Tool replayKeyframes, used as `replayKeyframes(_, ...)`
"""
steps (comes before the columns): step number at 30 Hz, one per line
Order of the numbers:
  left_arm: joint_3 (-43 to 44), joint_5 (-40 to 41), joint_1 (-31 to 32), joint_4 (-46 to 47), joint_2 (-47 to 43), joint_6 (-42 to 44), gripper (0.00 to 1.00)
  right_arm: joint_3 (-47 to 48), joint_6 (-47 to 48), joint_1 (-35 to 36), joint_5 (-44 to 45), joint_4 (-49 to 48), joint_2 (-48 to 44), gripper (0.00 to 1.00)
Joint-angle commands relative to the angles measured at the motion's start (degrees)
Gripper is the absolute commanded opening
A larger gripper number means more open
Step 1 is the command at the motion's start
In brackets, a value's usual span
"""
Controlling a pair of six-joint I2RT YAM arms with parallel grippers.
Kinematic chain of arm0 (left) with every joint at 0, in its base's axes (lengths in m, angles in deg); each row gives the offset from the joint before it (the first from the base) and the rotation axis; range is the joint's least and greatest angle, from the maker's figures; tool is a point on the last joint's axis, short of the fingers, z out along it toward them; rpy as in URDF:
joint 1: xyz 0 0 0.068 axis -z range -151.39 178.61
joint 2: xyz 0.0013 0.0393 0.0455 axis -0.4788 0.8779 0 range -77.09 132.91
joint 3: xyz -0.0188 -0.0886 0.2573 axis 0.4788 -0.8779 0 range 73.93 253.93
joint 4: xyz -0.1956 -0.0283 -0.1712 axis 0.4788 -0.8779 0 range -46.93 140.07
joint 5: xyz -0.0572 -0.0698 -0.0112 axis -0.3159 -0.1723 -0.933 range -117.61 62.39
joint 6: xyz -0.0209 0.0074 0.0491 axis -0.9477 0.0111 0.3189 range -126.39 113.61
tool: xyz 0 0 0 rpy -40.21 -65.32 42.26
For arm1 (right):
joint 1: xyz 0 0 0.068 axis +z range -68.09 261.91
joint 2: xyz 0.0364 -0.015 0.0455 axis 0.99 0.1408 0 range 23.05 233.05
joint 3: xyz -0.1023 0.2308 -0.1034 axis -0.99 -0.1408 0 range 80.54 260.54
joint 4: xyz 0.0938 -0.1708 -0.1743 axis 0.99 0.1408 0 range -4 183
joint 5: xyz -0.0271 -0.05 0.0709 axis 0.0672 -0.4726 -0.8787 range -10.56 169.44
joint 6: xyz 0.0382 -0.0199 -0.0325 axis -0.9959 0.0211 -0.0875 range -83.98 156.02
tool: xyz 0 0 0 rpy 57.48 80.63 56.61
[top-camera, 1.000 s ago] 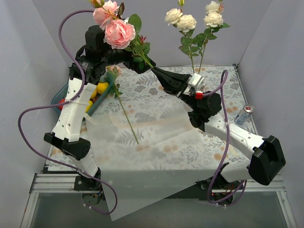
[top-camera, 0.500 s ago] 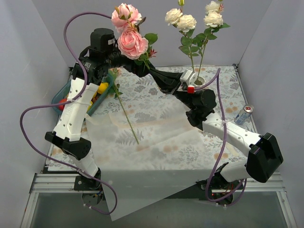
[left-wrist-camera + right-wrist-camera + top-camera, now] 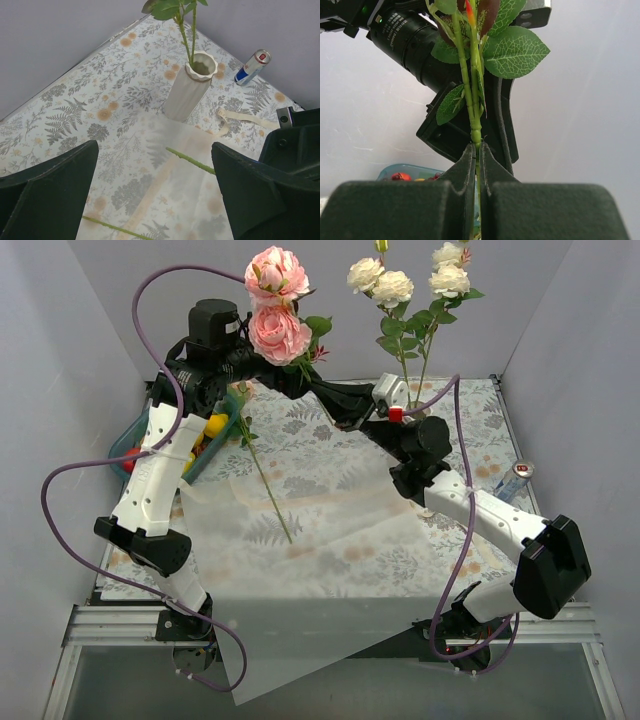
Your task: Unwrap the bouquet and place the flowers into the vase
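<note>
— What has the right gripper got?

— It's pinched shut on the thin green stem of the pink roses, just under a bunch of veined leaves. There are two full, ruffled blooms, held high over the far left part of the worktop.

— And the left gripper?

— Its jaws are spread wide with nothing between them. The fingers are blunt and matte black, and it sits close behind that same stem.

— Anything different from a second ago?

— The stem leaned hard to the left then. Now it stands nearer upright and the blooms have swung right. The loose stem on the paper hasn't shifted.

— What sort of paper?

— A white sheet, thin enough that the fern print of the tablecloth shows through. It lies flat across the middle of the worktop and hangs over the near edge. A cream ribbon lies slack on the cloth near its right side.

— The vase?

— It's white ceramic, ribbed down the sides, with a wavy flared rim, standing near the far right corner. Two green stems are in it, carrying the cream roses.

— Any other containers?

— A blue tray sits at the left edge with bright fruit in it. A small silver can is by the right edge, well apart from the vase.
</note>
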State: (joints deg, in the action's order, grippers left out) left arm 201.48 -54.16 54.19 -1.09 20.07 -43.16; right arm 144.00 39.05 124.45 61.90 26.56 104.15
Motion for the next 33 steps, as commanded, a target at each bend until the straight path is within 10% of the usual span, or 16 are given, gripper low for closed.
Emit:
replayKeyframes(1, -0.8, -8.1, 5.7, -7.3, -1.1, 2.0, 0.97, 5.0, -0.2, 0.8, 0.0, 3.6, 0.2, 0.01)
replayKeyframes(5, -1.2, -4.0, 5.7, -6.4, -1.7, 2.4, 0.98, 4.0, 1.6, 0.9, 2.2, 4.7, -2.1, 0.01)
replayKeyframes(13, -10.9, 29.1, 2.6, 6.5, -7.1, 1.7, 0.98, 0.8, 5.4, -3.3, 6.6, 3.8, -9.1, 0.01)
replayKeyframes(19, -10.7, 27.0, -5.6, 6.2, -7.3, -0.9, 0.98, 0.3, 3.0, -9.3, 6.6, 2.9, -12.0, 0.01)
replayKeyframes(33, -16.5, 19.2, -8.1, 6.8, -8.9, -1.5, 0.98, 10.0, 8.9, -13.4, 20.5, 34.6, -15.4, 0.01)
